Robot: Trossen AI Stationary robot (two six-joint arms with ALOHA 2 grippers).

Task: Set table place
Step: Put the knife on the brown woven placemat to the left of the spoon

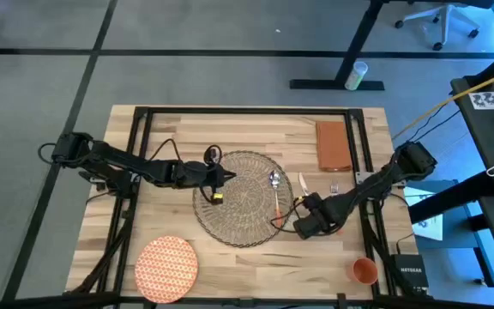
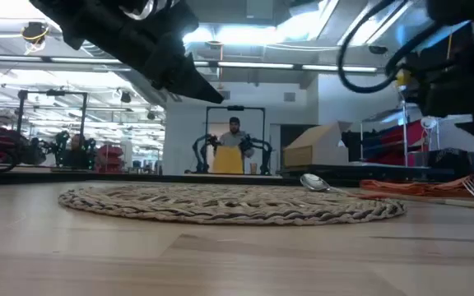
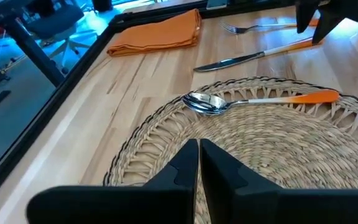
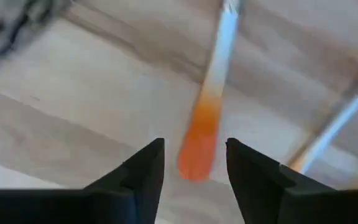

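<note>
"NETGEAR" legible on black box; left end effector (image 3: 197, 163) pressed together; right end effector (image 4: 194, 163) spread over knife (image 4: 205, 121).

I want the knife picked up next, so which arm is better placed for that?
Probably the right. Its hand is open just above an orange handle, apparently the knife, beside the placemat. The left hand is shut over the placemat.

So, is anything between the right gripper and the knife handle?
Nothing visible. The right gripper hangs open over the knife at its orange handle end, a finger on each side, the placemat's edge nearby. The fork lies beside the knife, apart. The left gripper waits, shut, over the placemat.
</note>
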